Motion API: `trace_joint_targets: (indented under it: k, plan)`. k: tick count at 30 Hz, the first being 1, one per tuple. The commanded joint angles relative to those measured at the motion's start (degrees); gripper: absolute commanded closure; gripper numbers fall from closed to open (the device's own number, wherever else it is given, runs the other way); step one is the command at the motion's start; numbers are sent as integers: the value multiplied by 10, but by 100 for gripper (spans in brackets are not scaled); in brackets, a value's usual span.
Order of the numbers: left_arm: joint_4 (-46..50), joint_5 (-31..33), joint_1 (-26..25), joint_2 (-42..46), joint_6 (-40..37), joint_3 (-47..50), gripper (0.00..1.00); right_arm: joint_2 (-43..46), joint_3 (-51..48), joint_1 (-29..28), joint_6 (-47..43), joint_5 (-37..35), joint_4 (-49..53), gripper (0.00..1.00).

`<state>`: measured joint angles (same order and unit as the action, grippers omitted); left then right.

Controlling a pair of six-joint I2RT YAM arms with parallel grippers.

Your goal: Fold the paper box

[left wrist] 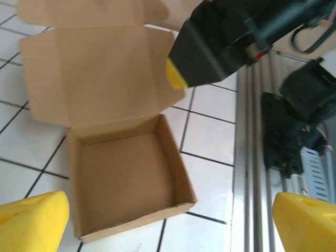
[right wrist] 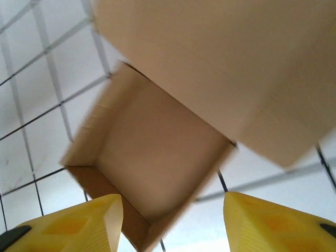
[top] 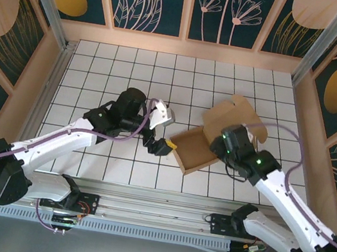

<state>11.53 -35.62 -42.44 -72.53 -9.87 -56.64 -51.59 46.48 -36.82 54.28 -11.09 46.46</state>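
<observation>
- two arms reach in over the white gridded table (top: 125, 73), one from each near corner.
- the paper box (top: 195, 151) sits right of the table's middle, closer to the near edge than to the far one. it is a shallow square tray, open side up, with its walls standing.
- its lid (top: 234, 115) joins the tray's right wall and leans back open toward the table's far right corner, side flaps spread.
- the left gripper (top: 164, 145) hovers just beside the tray's left side, jaws spread as wide as they go, with nothing between them. in the left wrist view its yellow fingertips (left wrist: 34, 220) sit far apart, with the tray below them.
- the right gripper (right wrist: 176, 220) hangs over the tray near the lid's hinge. its fingers are parted, the tray's floor shows through the gap, and nothing is gripped.
- in the left wrist view one yellow fingertip of the right gripper lies over the lid's edge; i cannot tell whether it touches.
</observation>
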Motion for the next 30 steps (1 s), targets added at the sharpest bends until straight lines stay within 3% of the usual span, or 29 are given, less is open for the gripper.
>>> trace_joint_targets:
  k: [1, 3, 7, 13, 19, 25, 30]
  plan:
    - [-6, -37, 1, 10, -33, -7, 1, 27, -61, 14, 185, 61, 1, 44]
    - [-18, -40, 0, 17, -34, 0, 1, 22, -94, 15, 217, 70, -39, 42]
    - [47, -18, 0, 35, -88, -7, 1, -34, -136, 17, 269, 96, -97, 42]
    - [86, 2, -1, 67, -96, 2, 1, -104, -153, 19, 234, 100, -209, 43]
    - [68, 19, -1, 82, -63, 27, 1, -135, -166, 26, 209, 86, -250, 47]
    - [47, 55, -1, 83, -38, 40, 1, -215, -81, 52, 32, -27, -231, 48]
    - [-22, 175, -1, 82, 30, 60, 1, -311, -17, 106, -153, -84, -278, 49]
